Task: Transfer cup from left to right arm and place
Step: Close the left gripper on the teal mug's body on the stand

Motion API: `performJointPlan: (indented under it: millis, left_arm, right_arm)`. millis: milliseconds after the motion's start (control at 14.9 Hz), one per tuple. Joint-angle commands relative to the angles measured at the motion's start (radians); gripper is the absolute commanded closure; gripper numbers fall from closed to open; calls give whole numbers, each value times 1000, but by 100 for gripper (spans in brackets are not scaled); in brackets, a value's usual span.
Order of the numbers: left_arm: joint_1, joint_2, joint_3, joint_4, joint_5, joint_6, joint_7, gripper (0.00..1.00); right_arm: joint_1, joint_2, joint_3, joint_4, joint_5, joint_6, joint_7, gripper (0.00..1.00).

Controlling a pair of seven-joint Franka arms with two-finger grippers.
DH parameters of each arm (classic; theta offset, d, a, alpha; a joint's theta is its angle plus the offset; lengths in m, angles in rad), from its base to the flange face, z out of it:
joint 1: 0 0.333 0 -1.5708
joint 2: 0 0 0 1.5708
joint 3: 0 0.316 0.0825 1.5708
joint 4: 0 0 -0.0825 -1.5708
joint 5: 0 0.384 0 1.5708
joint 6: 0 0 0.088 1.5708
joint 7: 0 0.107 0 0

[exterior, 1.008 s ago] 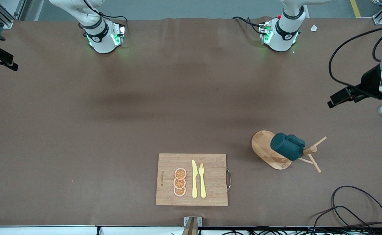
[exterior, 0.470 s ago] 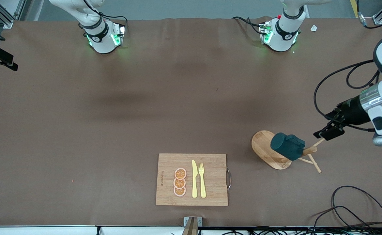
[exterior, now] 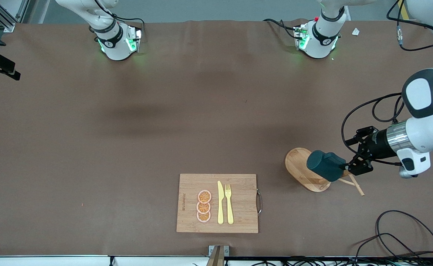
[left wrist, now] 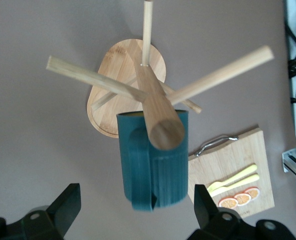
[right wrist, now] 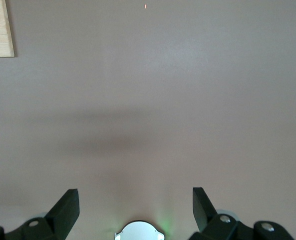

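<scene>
The dark teal cup (exterior: pixel 325 166) hangs tilted on a peg of a wooden mug tree (exterior: pixel 300 167) toward the left arm's end of the table. My left gripper (exterior: pixel 351 156) is open beside the tree's top, level with the cup. In the left wrist view the cup (left wrist: pixel 155 160) hangs under the tree's thick post (left wrist: pixel 157 112), and its near end sits between my open left gripper's (left wrist: pixel 135 210) fingers without touching them. My right gripper (right wrist: pixel 135 210) is open and empty over bare brown table. It shows at the left edge of the front view.
A wooden cutting board (exterior: pixel 238 207) with a yellow knife (exterior: pixel 220 203), a fork (exterior: pixel 229 203) and orange slices (exterior: pixel 203 206) lies near the front edge. Black cables (exterior: pixel 405 236) lie at the corner nearest the camera at the left arm's end.
My left arm has swung in from the table's edge and come down to the mug tree, so its open fingers now flank the cup's end. The cup and right arm have not moved.
</scene>
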Motion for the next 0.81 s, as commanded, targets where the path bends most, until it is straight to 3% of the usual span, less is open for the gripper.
performJointPlan:
  millis: [0,739]
  left_arm:
    - [-6,31,1,19,-18,22,-29,0]
    - [-22,102,-8,16,-38,89,-84,0]
  right_arm:
    - [-25,-25,16,-20,14,5,-12,0]
    - [-23,-25,17,-20,14,5,-14,0]
